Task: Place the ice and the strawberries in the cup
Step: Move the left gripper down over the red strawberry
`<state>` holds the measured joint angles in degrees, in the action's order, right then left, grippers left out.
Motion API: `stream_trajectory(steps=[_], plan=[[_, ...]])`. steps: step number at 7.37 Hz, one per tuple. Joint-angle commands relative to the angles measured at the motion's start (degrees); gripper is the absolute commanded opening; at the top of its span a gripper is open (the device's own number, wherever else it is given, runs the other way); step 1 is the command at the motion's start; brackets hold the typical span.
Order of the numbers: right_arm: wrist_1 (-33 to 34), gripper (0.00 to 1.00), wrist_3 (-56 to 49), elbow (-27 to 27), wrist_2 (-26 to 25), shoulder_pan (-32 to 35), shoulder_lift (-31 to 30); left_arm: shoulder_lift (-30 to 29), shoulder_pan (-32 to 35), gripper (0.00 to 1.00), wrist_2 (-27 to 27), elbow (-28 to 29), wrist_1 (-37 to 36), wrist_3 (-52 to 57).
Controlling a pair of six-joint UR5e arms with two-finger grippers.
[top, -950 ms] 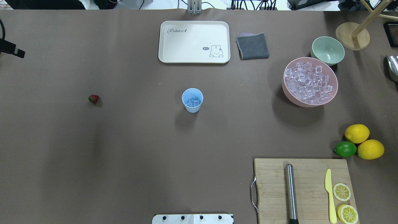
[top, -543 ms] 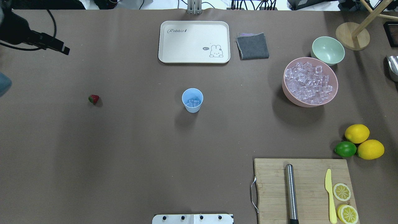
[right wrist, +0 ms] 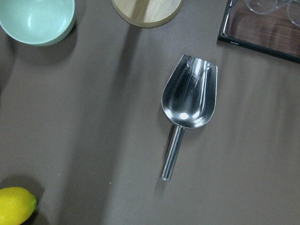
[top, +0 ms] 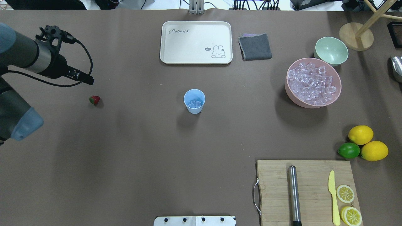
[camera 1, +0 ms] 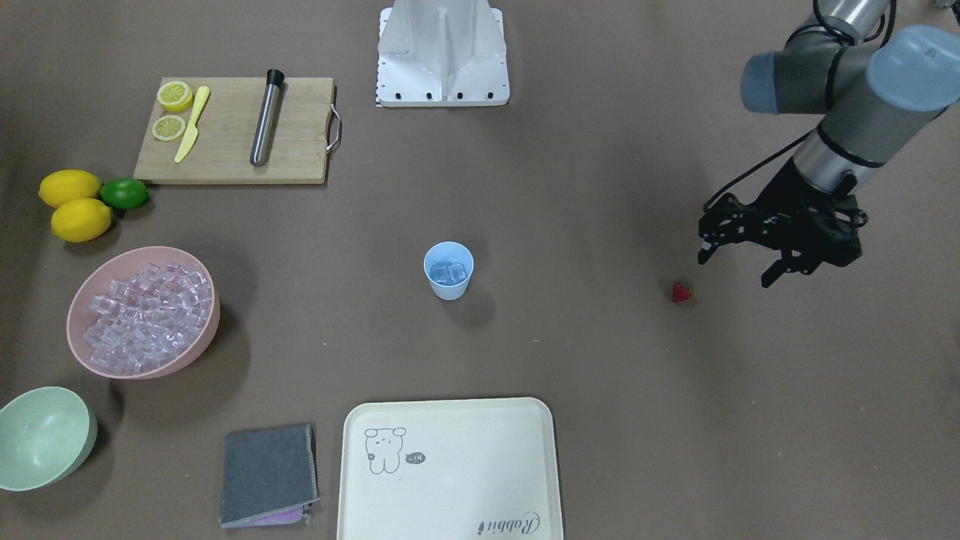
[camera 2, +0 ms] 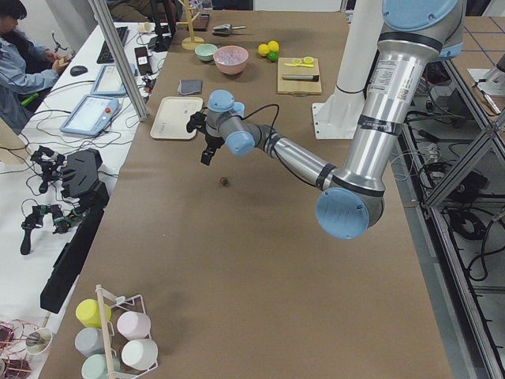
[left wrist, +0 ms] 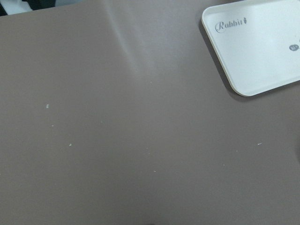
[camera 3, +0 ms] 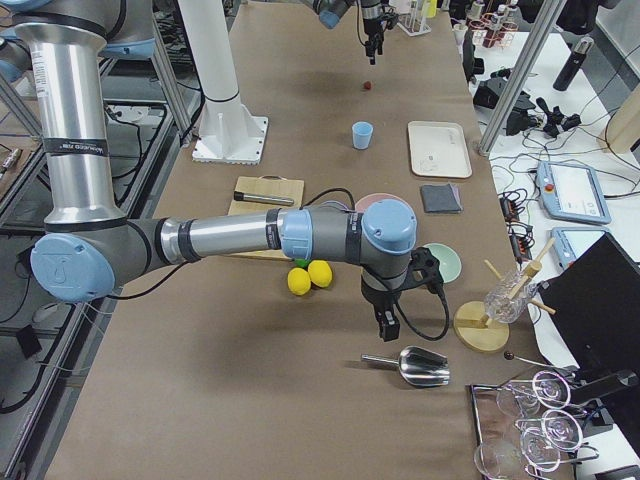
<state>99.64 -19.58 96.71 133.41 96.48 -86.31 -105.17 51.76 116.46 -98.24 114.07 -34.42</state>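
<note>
Just now, the robot's left gripper, a black two-finger tool on a grey and blue arm, hangs above the brown counter. Its jaws are spread wide with nothing between them.

A small red, cone-shaped strawberry piece lies on the counter just beside and below the jaws, on the side toward the cup. It is apart from the gripper and not yet between the fingers. The strawberry is too small to judge its long axis with confidence. In the overhead view a speck of green cap seems to face away from the cup.

A small light blue plastic cup stands upright near the middle of the counter, well apart from the strawberry. A few clear, glassy ice cubes lie at its bottom, so the ice step appears done.

A wide pink bowl heaped with more cubes sits toward the robot's right. The right gripper hangs at that end near a shiny metal scoop. Whether its jaws are open cannot be told.

The left arm is by far the nearer to the strawberry, so the pick looks to be its job. A small shift toward the cup and a descent should bring the jaws around the fruit.
</note>
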Motion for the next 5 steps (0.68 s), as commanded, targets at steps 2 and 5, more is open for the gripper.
stream_trajectory(steps=[2, 5], plan=[[-0.41, 0.99, -0.19, 0.50, 0.10, 0.02, 0.09, -0.38, -3.15, 0.97, -1.94, 14.15, 13.84, -0.82], [-0.41, 0.99, -0.46, 1.11, 0.10, 0.02, 0.00, -0.65, -3.25, 0.96, -1.50, 14.83, 16.01, -1.17]])
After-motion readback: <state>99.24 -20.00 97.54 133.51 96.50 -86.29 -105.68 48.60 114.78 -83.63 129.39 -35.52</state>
